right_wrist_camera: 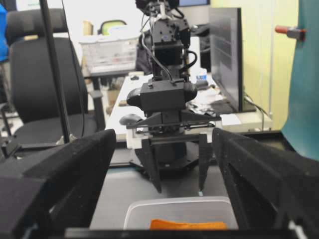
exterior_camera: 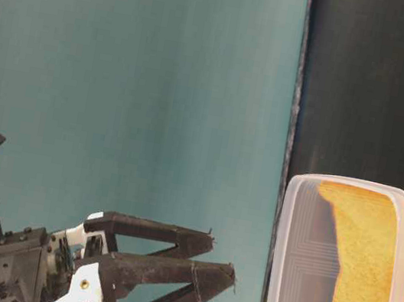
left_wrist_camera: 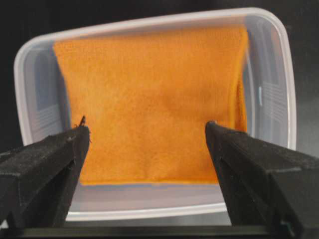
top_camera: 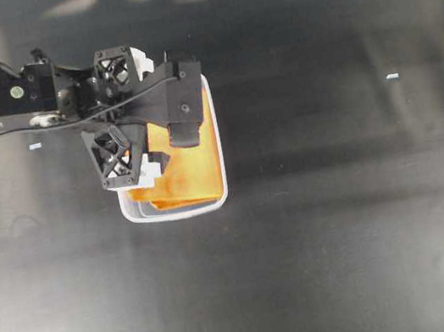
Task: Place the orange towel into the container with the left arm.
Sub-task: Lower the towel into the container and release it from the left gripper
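With its jaws spread wide and empty, the left gripper [left_wrist_camera: 147, 134] hung just above the towel [left_wrist_camera: 149, 99] lying apparently flat in the tub [left_wrist_camera: 279, 74], so a straight lift clear of the rim looked best.

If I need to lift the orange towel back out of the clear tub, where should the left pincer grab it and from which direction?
Come straight down from above, since the clear rectangular plastic tub walls block any side approach. The folded orange microfibre towel lies flat inside, so pinch near its middle, bunching the cloth into a ridge. The open left pincer already hangs over it, probably well aligned.
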`<state>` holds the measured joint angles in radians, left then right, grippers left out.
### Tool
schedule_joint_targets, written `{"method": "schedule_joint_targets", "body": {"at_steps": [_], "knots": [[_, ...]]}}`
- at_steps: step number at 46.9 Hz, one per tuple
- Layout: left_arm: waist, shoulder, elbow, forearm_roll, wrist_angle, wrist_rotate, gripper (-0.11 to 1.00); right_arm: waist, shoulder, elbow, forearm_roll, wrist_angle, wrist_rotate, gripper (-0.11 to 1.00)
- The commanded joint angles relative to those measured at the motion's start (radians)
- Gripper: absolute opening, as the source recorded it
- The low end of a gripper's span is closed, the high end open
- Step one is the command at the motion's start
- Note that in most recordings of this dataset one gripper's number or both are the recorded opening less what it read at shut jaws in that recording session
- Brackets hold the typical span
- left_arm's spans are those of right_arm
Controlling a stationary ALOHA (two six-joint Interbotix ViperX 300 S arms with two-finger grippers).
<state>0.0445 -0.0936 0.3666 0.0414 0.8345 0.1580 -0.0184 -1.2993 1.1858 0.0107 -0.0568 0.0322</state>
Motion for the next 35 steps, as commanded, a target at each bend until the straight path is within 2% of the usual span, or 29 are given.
{"method": "schedule_joint_targets", "body": {"at_steps": [1,14,23,30,35], "knots": [[-0.012,-0.037,-0.026,0.003,0.008,-0.005,0.89,-0.002,0.011,-0.006,0.003,-0.003,0.002,0.76],[-0.029,-0.270,-0.061,0.003,0.017,-0.009,0.89,-0.002,0.006,-0.005,0.003,-0.002,0.000,0.76],[-0.043,-0.428,0.055,0.003,-0.009,-0.058,0.89,-0.002,0.005,-0.005,0.003,-0.002,0.002,0.76],[-0.058,-0.560,0.153,0.003,-0.124,-0.121,0.89,-0.002,0.003,-0.003,0.003,-0.002,0.002,0.76],[-0.057,-0.637,0.218,0.003,-0.219,-0.130,0.89,-0.003,0.003,0.000,0.003,0.000,0.002,0.76]]}}
